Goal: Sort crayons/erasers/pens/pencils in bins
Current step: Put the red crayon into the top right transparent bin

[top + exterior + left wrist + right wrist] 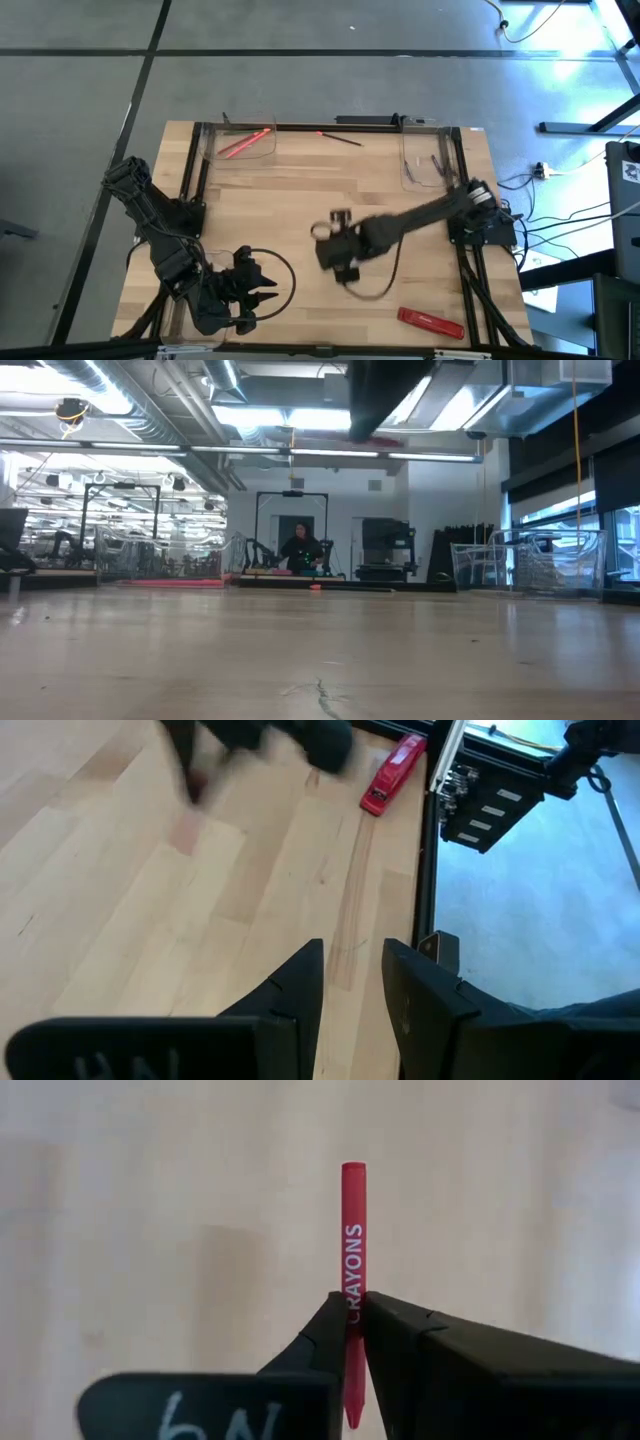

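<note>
My right gripper (pixel 337 250) is over the middle of the table, shut on a red-pink crayon (pixel 352 1210) printed "CRAYONS". In the low view it is a dark blur at the top edge (pixel 385 400). A clear bin (pixel 245 140) at the far left holds red crayons. Another clear bin (pixel 425 165) at the far right holds dark pencils and also shows in the low view (pixel 530 565). A loose pencil (pixel 347 141) lies on the table near the far edge. My left gripper (pixel 265 295) waits near the front left, open and empty (pixel 350 960). My right gripper pinches the crayon's printed shaft (pixel 353 1285) between its two fingertips, below the middle of its length. One long end sticks out past the fingertips and a short end (pixel 350 1415) runs back between the fingers. The crayon is lifted clear of the table.
A wider flat red bar (pixel 430 321) lies near the front right corner and shows in the left wrist view (pixel 393 772). Black frame rails (pixel 460 180) run along the table's sides. Bare wood lies between the two arms. A person (pixel 300 545) sits far behind the table.
</note>
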Available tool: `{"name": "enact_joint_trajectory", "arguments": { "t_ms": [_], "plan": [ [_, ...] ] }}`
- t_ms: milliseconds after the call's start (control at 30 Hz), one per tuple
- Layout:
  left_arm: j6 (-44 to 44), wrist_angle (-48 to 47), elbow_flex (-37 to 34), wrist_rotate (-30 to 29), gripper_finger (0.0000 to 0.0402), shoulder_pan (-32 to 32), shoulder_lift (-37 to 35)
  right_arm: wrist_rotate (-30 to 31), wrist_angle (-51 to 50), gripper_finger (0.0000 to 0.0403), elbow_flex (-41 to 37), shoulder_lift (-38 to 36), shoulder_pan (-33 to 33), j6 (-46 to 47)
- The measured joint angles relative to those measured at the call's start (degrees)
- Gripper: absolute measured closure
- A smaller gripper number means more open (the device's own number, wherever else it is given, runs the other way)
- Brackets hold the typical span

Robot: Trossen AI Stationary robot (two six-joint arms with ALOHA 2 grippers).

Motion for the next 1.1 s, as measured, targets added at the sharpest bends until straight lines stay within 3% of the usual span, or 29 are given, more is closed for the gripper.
{"name": "enact_joint_trajectory", "arguments": {
  "t_ms": [333,433,600,767,933,1100],
  "plan": [
    [0.50,-0.48,0.00,-0.13,0.0305,0.28,0.00,10.25,-13.72,0.0373,0.07,-13.26,-8.57,5.02],
    [1.02,-0.47,0.00,-2.64,0.0305,0.89,0.00,12.33,-16.50,0.0373,0.07,-16.79,-11.05,6.74],
    [6.25,-0.42,0.00,-7.20,0.0305,3.18,0.00,14.50,-19.24,0.0373,0.07,-21.85,-16.35,6.75],
    [10.76,-0.44,0.00,-7.95,0.0305,7.54,0.00,18.04,-22.47,0.0373,-0.21,-25.73,-22.11,6.34],
    [16.00,-0.42,0.00,-11.06,0.0305,12.55,0.00,19.25,-17.94,0.0373,-9.82,-32.41,-29.44,5.51],
    [21.29,-0.40,0.00,-15.60,0.0305,18.84,0.00,16.57,-5.61,0.0373,-23.83,-40.10,-37.24,3.52]
  ]
}}
